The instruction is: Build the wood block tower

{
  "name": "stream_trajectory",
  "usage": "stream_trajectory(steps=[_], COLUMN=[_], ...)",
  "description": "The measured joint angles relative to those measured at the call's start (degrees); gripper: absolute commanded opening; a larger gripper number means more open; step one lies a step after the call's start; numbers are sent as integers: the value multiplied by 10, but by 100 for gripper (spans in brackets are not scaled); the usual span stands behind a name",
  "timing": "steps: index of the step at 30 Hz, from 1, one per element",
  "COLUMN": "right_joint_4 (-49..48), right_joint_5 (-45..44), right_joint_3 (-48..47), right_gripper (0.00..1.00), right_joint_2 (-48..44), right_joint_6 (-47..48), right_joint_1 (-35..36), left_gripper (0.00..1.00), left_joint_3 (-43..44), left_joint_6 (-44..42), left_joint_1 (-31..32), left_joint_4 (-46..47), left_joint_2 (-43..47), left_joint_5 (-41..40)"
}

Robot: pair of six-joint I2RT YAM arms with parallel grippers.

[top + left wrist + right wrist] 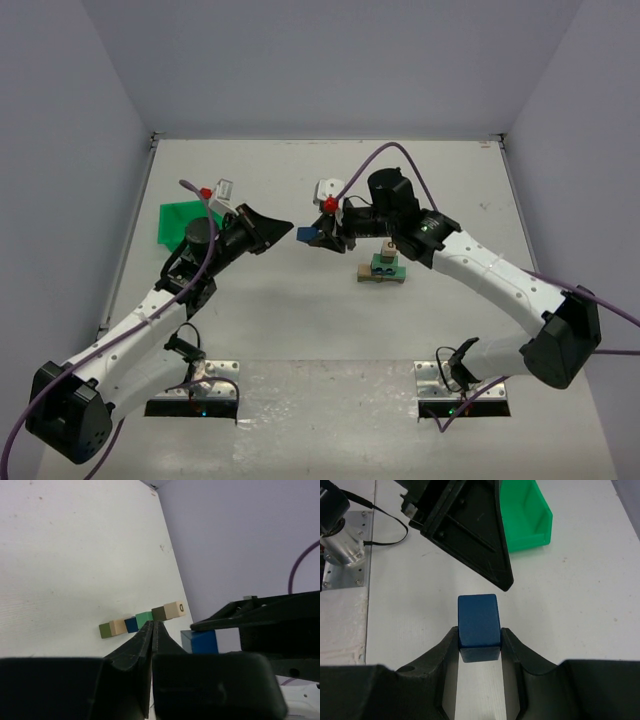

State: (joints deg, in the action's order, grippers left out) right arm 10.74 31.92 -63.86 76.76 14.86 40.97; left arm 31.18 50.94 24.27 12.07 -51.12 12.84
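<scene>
Right gripper (479,633) around blue block (478,616), wood block tower (382,266) nearby

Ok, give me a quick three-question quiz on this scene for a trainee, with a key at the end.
1. True or false: the left hand is shut and empty.
2. What does the right hand hold? A) blue block B) yellow block C) nothing
3. Fill in: the green bin lies on the robot's ____ side of the wood block tower.
Key: 1 true; 2 A; 3 left.

Pale lavender walls (320,60), white table (300,330)
</scene>
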Motion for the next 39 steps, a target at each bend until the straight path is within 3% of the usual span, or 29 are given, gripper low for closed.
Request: stream_trajectory(steps=[3,4,9,16,23,29,39], right_joint_4=[50,73,188,307,395,465,482], right_joint_5=[-9,-17,-68,-169,-179,-152,-135], right_joint_3=[-35,-51,-140,-154,-154,-163,-162], right_gripper=[0,0,0,0,0,0,2], right_joint_2=[0,2,18,34,39,42,42], right_joint_6=[20,29,86,183,269,314,308], right_joint_1=[0,0,-13,-65,-189,-194,-194], left_gripper=[53,66,100,100,100,100,100], left_joint_3=[0,0,11,59,70,70,69], left_joint_6=[-9,-14,-36,-87,-147,-194,-217], left_joint_1=[0,0,0,0,0,0,0], left_joint_4=[-18,-24,-69,-169,-228,-210,-195], left_joint_2=[-4,-4,1,25,31,20,-9], left_joint_5=[-17,-26,-82,-200,-302,-309,-308])
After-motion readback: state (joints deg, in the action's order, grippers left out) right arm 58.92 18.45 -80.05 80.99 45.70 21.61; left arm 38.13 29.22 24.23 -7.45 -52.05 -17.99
